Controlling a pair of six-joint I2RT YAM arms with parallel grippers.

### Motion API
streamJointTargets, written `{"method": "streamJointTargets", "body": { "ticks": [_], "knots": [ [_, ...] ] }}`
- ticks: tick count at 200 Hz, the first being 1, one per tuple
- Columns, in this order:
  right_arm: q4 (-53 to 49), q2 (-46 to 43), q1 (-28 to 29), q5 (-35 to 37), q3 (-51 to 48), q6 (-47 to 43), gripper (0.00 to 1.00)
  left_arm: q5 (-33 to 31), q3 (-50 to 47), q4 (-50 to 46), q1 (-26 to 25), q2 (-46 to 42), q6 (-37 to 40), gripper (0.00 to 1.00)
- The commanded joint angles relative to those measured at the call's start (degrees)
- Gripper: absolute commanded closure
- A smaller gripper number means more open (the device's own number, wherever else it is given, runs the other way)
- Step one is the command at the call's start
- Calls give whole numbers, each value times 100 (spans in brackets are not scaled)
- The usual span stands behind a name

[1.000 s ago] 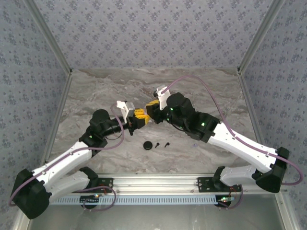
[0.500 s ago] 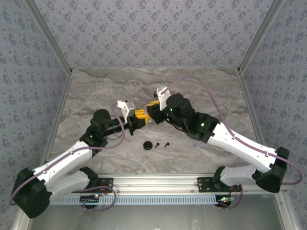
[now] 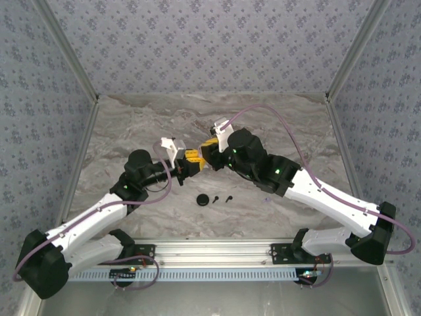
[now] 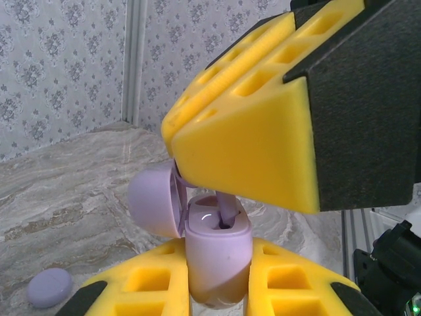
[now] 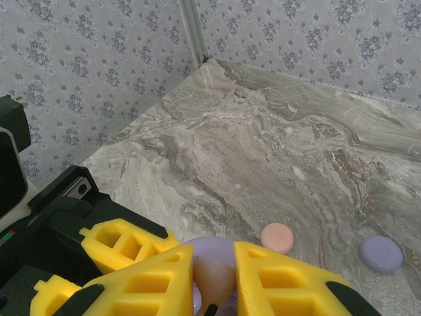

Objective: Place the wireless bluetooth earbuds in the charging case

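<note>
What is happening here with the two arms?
The left end effector grips a purple charging case with its lid tipped open. The right end effector holds a purple earbud with its stem in the case's socket. A pink round case and a purple round case lie closed on the table.

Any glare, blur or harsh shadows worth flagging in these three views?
Top external: even, soft light, no harsh shadows on the table; the black pieces are too small to resolve. Left wrist: a white glare spot inside the open purple case. Right wrist: the right gripper is soft up close, the marble behind it sharp.
</note>
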Motion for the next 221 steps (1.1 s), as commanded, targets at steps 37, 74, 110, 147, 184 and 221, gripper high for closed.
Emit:
{"method": "streamJointTargets", "body": {
  "ticks": [37,74,110,147,184,221],
  "knots": [
    [-153,-56,-18,-667,101,124,68,-72,203,446,-28,41,-120,100],
    [-510,-254,-188,-565,444,266,52,-66,176,502,-32,23,-153,100],
    [-1109,-813,-612,-114,272,932,41,-120,101,504,-32,-10,-113,100],
    [-2922,-900,-1563,-73,-135,2514,42,-221,70,324,-32,-98,26,100],
    [-3381,-1015,-2170,-286,-1499,3595,43,-272,13,229,-30,-205,116,100],
    [-2854,-1004,-2583,-565,-2758,4023,48,-308,-38,191,-32,-262,169,100]
  ]
}}
